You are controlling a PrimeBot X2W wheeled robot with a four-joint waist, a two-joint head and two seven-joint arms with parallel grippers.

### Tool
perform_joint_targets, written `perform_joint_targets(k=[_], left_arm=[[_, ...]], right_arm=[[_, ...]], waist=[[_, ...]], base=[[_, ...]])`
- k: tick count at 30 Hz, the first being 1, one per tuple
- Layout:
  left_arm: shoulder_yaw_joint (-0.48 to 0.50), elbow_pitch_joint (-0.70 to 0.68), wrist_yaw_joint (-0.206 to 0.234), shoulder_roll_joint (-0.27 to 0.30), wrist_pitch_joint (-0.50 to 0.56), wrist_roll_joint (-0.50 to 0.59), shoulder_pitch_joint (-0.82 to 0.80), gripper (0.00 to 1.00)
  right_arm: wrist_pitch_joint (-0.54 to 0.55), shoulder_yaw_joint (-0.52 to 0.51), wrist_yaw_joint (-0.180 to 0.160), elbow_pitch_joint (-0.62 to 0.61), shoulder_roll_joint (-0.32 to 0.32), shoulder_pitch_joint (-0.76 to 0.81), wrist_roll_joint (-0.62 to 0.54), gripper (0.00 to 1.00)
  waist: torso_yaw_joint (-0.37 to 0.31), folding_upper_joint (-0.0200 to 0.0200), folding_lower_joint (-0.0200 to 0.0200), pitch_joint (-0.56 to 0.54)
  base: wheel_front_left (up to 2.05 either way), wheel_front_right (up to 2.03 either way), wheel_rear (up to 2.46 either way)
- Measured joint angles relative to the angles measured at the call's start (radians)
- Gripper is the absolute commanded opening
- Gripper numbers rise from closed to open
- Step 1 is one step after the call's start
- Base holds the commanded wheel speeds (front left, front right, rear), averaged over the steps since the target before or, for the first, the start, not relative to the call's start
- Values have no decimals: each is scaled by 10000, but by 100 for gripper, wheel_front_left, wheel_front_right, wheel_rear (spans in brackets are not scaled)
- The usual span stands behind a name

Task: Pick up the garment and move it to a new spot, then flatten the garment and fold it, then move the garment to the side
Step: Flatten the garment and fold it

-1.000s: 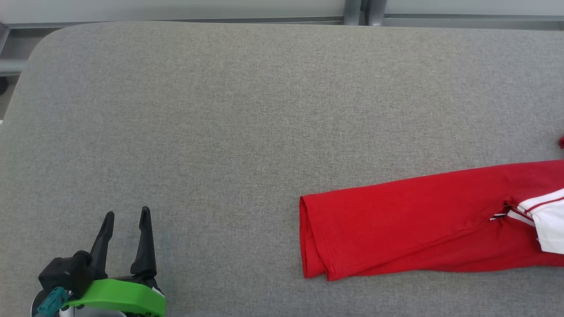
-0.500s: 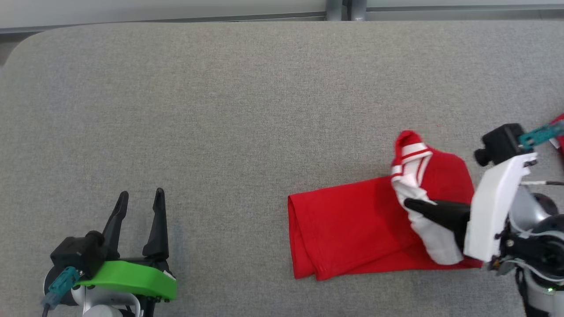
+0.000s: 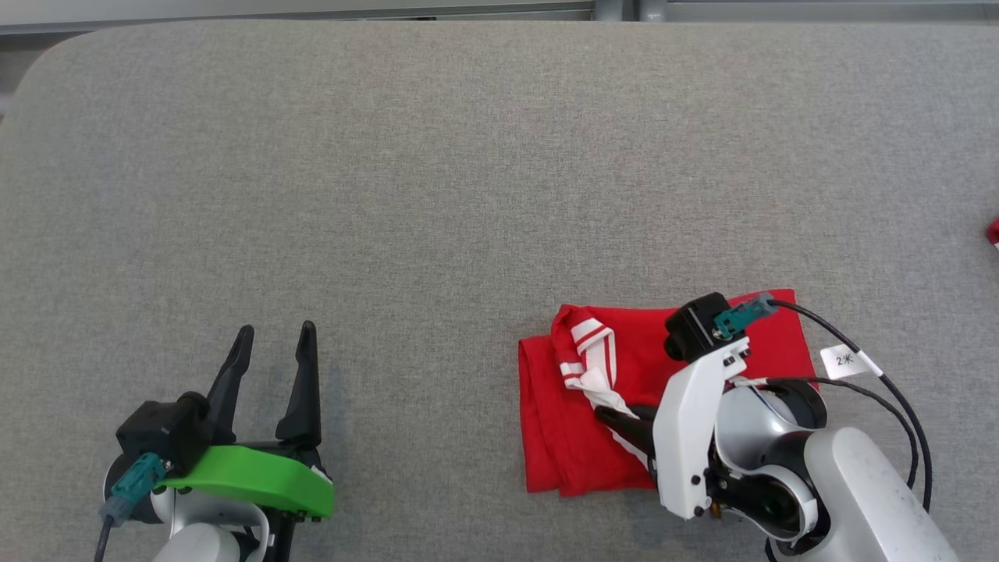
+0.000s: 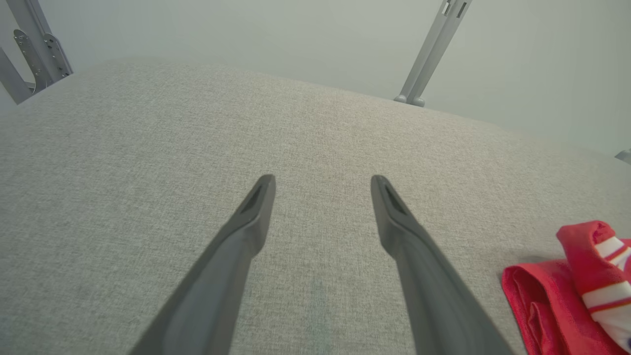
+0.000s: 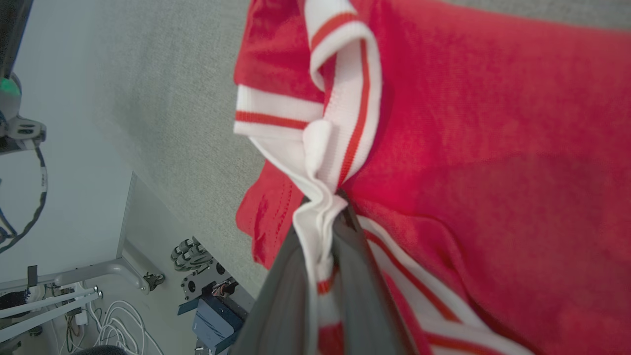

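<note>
The garment (image 3: 577,437) is red with a white, red-striped collar (image 3: 591,353). It lies folded on the grey table (image 3: 437,195), right of centre near the front edge. My right gripper (image 3: 605,414) is shut on the white collar band, carrying that end leftward over the lower layer. In the right wrist view the collar (image 5: 340,123) is pinched between my dark fingers (image 5: 365,291). My left gripper (image 3: 275,336) rests open at the lower left, well clear of the cloth. The left wrist view shows its fingers (image 4: 246,231) spread above bare table, with the garment (image 4: 542,301) at the right edge.
A small red scrap (image 3: 993,232) shows at the table's right edge. A cable with a white tag (image 3: 844,361) runs from my right wrist. Grey frame posts (image 4: 429,54) stand behind the table's far edge.
My right gripper has carried the collar end leftward over the garment, folding it to about half its length. The head view shifted too. The left gripper stayed open and moved slightly forward and to the right.
</note>
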Motion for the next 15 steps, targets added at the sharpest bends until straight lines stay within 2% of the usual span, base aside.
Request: perform_joint_targets(k=[7, 8, 9, 10, 15], left_arm=[[-46, 63, 4, 0, 12, -2, -38, 100], [-48, 63, 12, 0, 13, -4, -38, 100], [-54, 63, 13, 0, 13, -13, -38, 100], [-58, 63, 17, -2, 13, -17, -38, 100], [-13, 73, 90, 6, 12, -46, -18, 100]], right_arm=[[-546, 621, 0, 767, 127, -335, -128, 0], [-608, 656, 0, 834, 130, -352, -128, 18], [-698, 667, 0, 888, 132, -359, -128, 74], [-780, 675, 0, 911, 142, -376, -125, 100], [-1126, 694, 0, 646, 238, -505, 15, 100]], waist=[[-47, 0, 0, -52], [-56, 0, 0, -56], [-62, 0, 0, -61], [-69, 0, 0, -68], [-161, 0, 0, -89]], base=[[0, 0, 0], [0, 0, 0], [0, 0, 0], [0, 0, 0], [0, 0, 0]])
